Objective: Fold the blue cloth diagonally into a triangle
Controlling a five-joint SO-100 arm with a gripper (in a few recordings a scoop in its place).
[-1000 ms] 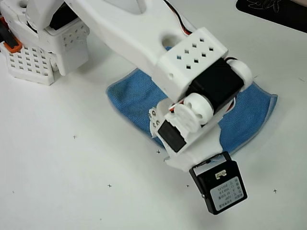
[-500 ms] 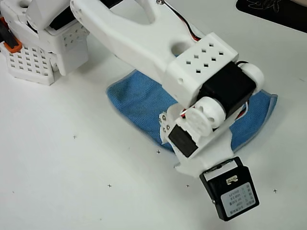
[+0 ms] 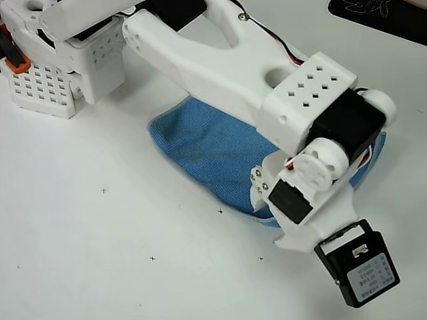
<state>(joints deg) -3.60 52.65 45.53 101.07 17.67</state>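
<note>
Since a second ago my arm (image 3: 220,67) has swung toward the desk's right edge and a little nearer the front, and more of the blue cloth (image 3: 207,150) now lies uncovered on its left side. From the overhead view, nearest the front edge I see the black wrist camera module (image 3: 359,270), with the white gripper (image 3: 267,200) body just behind it, low over the cloth's front edge; I cannot tell whether the jaws are apart or together, since the wrist covers them. The cloth lies on the white desk (image 3: 100,253) near its middle, partly under the arm. At the far left corner stands the arm's white base (image 3: 47,80).
</note>
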